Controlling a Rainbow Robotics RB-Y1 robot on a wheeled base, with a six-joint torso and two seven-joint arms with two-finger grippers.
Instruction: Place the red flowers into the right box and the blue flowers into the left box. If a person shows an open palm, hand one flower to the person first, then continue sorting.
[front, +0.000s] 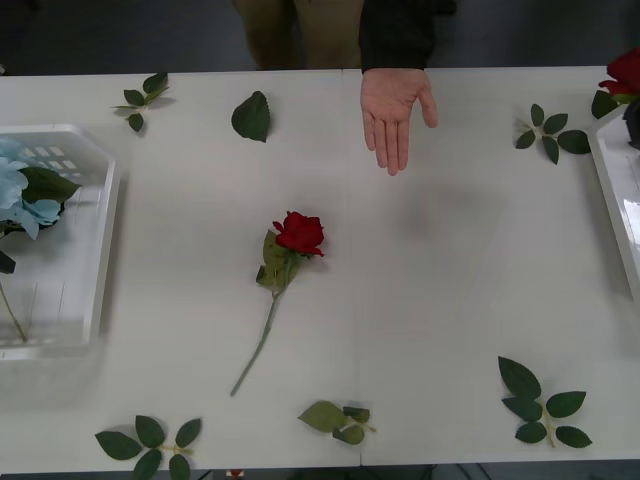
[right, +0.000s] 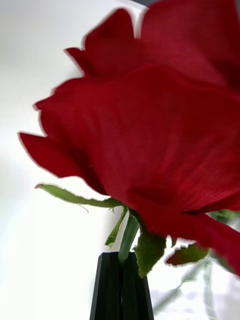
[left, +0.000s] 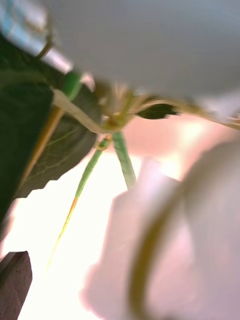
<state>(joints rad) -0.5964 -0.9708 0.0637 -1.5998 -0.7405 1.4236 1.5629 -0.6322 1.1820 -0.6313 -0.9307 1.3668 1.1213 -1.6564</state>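
Observation:
A red rose (front: 298, 235) lies mid-table, its stem running toward the near edge. A person's open palm (front: 395, 108) is held flat over the far edge. My right gripper (right: 121, 260) is shut on the green stem of another red rose (right: 150, 130), whose head (front: 624, 72) shows at the far right above the right box (front: 612, 175). The left box (front: 100, 230) holds blue flowers (front: 15, 195). In the left wrist view, my left gripper's one visible finger (left: 14, 280) sits at the corner, close to green stems (left: 122, 157) and a big leaf (left: 35, 135), gripping nothing I can see.
Loose green leaf sprigs lie around the table: far left (front: 140, 98), far middle (front: 252, 116), far right (front: 550, 132), near right (front: 540, 405), near middle (front: 338, 420) and near left (front: 150, 445). The person stands behind the far edge.

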